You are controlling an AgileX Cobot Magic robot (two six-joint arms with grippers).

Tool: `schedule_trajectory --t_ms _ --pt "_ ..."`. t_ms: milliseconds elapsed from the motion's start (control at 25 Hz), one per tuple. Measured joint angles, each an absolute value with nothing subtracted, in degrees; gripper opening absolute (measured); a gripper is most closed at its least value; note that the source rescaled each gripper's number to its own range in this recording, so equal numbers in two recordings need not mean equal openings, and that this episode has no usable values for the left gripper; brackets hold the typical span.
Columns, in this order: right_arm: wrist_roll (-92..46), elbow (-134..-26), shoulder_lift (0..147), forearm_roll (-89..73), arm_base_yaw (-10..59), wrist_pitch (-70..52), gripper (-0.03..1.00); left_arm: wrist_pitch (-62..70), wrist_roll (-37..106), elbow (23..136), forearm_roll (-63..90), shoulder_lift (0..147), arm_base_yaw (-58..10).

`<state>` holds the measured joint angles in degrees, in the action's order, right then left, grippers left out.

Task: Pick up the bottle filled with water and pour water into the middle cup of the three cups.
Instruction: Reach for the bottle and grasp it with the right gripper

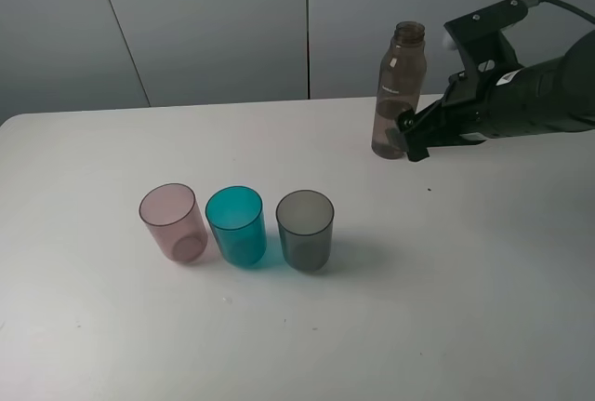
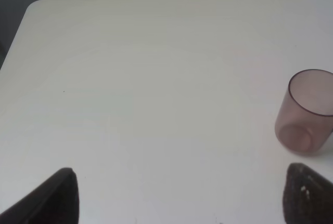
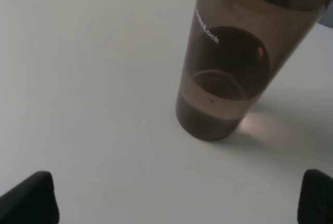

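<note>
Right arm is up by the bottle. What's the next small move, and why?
Probably ease the right gripper forward until its open jaws straddle the bottle low on its body, then close. The bottle stands upright on the table; the right wrist view shows it beyond the fingertips, not yet between them, so closing now would likely grab nothing.

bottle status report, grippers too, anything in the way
Right gripper open, just short of the bottle, not gripping. Left gripper open, empty. Bottle upright on the table, uncapped. Grey cup flanks the teal middle cup on the bottle's side.
</note>
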<state>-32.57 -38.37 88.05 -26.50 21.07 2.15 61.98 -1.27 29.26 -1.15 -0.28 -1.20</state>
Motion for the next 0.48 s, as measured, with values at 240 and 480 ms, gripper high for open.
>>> schedule_trajectory --t_ms 240,480 --pt "-30.20 -38.37 91.74 -26.32 21.07 5.76 1.00 61.98 -1.27 29.26 -1.15 -0.28 -1.20" --pt "-24.24 -38.37 97.27 -23.13 21.07 8.37 1.00 61.98 -1.27 29.26 -1.15 -0.28 -1.20"
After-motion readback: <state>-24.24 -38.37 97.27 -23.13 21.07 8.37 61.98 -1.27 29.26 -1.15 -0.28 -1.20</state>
